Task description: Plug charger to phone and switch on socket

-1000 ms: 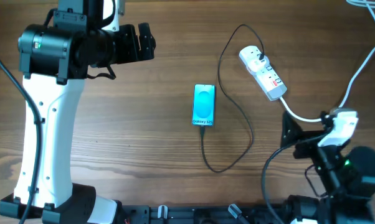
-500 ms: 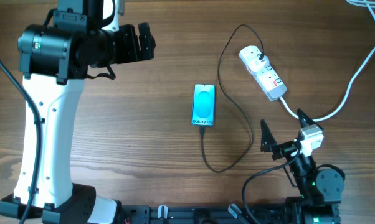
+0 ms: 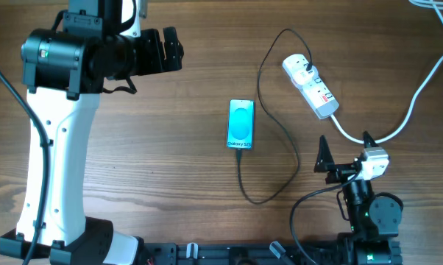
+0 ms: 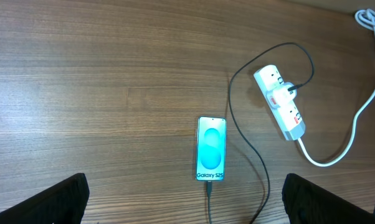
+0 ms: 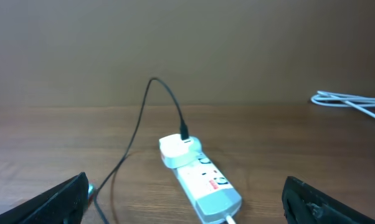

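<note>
The phone [image 3: 241, 124] lies flat mid-table, teal screen up, "Galaxy" end toward the front; it also shows in the left wrist view [image 4: 211, 149]. The charger cable [image 3: 286, 143] has its tip in the phone's near end and loops round to a plug in the socket [image 3: 310, 85], a white power strip at the back right, seen too in the left wrist view [image 4: 281, 102] and the right wrist view [image 5: 200, 174]. My left gripper [image 3: 171, 49] is open, high at the back left. My right gripper [image 3: 344, 152] is open, empty, in front of the socket.
The socket's thick white cord [image 3: 405, 118] curves right and off the far right edge. The left arm's white body [image 3: 52, 147] stands along the left side. Bare wooden table surrounds the phone.
My right arm has come down and turned to face the socket. The left arm, phone and cable have not moved.
</note>
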`<control>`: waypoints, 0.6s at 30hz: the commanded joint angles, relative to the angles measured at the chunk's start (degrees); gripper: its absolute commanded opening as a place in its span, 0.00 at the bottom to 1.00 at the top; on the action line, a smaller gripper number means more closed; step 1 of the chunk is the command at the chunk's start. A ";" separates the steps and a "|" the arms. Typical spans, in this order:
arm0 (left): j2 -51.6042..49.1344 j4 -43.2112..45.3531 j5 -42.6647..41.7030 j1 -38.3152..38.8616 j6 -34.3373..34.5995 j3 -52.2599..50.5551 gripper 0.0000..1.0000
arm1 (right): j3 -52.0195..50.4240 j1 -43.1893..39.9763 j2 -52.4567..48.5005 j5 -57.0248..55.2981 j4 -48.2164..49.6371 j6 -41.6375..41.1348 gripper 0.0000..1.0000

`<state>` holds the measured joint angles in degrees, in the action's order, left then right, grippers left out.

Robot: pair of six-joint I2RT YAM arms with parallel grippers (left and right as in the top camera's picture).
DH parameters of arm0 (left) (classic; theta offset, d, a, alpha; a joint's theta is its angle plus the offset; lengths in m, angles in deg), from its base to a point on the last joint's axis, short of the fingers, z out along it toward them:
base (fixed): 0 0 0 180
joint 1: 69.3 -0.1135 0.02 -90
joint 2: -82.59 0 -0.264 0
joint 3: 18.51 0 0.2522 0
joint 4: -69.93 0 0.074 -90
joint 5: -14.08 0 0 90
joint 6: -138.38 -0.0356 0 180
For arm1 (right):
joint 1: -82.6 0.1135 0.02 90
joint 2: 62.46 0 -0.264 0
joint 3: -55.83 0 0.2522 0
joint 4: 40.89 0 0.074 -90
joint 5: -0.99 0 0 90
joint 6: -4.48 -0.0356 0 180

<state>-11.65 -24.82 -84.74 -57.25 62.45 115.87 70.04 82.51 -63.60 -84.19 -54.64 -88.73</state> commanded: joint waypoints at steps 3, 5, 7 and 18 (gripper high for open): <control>-0.22 0.13 0.15 -0.13 -0.31 0.26 1.00 | -0.15 -1.40 0.94 -1.57 -0.09 2.16 1.00; -0.22 0.13 0.15 -0.13 -0.31 0.26 1.00 | -0.15 -1.40 0.94 -1.81 -0.09 2.16 1.00; -0.22 0.13 0.17 -0.13 -0.31 0.26 1.00 | -0.15 -1.40 0.96 -1.75 -0.09 3.04 1.00; -0.22 0.13 0.17 -0.13 -0.31 0.26 1.00 | -0.15 -1.38 0.94 -1.36 0.04 3.10 1.00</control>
<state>-11.65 -24.82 -84.74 -57.25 62.45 115.87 70.04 81.37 -63.60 -84.85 -54.64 -86.67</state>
